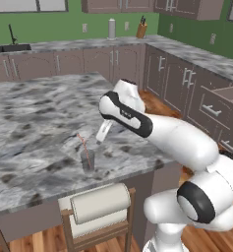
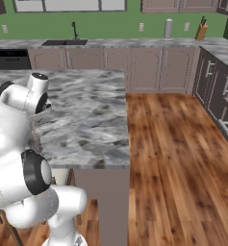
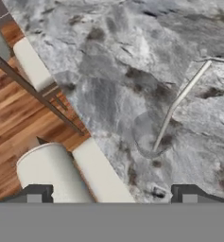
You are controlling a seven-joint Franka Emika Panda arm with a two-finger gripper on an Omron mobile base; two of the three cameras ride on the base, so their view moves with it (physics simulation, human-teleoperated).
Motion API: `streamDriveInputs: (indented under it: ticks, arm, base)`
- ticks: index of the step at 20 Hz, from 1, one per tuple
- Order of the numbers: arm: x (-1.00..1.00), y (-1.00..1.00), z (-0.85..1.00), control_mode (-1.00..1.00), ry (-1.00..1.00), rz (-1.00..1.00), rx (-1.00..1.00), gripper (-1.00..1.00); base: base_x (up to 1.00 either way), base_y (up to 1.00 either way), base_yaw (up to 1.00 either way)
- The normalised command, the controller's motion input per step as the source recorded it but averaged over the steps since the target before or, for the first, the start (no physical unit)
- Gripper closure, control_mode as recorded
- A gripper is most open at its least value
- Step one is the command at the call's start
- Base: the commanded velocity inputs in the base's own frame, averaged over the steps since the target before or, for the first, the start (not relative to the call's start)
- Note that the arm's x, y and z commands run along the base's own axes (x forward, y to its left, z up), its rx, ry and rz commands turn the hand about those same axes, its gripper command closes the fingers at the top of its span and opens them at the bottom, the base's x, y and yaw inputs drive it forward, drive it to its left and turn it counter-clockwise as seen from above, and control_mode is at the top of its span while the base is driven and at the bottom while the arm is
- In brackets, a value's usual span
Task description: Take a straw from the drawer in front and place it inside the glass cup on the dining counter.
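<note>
Straw's in the cup on the marble tabletop

Big dining counter point(image 1: 34, 123) carries everything; the drawer point(image 1: 225, 106) hangs pulled out at 3 o'clock. At the island's near edge sits the glass cup point(image 1: 87, 160) with the straw point(image 1: 83, 146) standing inside, leaning toward 11 o'clock. The gripper point(image 1: 99, 140) hovers just at the cup's 1 o'clock, jaws spread wide, gripping nothing.

You are looking at the glass cup point(image 1: 87, 160) standing on the dining counter point(image 1: 34, 123), near its front edge, with the straw point(image 1: 84, 149) leaning inside it. The chair is sitting below that edge, just in front of the cup. The drawer point(image 1: 221, 106) is standing open, it seems, well off to the right.
</note>
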Motion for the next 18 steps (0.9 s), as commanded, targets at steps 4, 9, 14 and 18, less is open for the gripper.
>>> streamDriveInputs:
  ticks: [4, 9, 14, 18]
  arm:
    - [-0.75, -0.4, 0.25, -1.0, 0.0, -0.22, -0.12, -1.0]
    - [-0.77, -0.42, 0.26, -1.0, -0.02, -0.23, -0.17, -1.0]
    - [-0.68, -0.49, 0.21, -1.0, 0.0, -0.25, -0.18, -1.0]
    - [-0.64, -0.48, 0.21, -1.0, 0.0, -0.26, -0.19, -1.0]
  base:
    - [0.0, 0.0, 0.0]
    - [0.0, 0.0, 0.0]
    - [0.0, 0.0, 0.0]
    - [0.0, 0.0, 0.0]
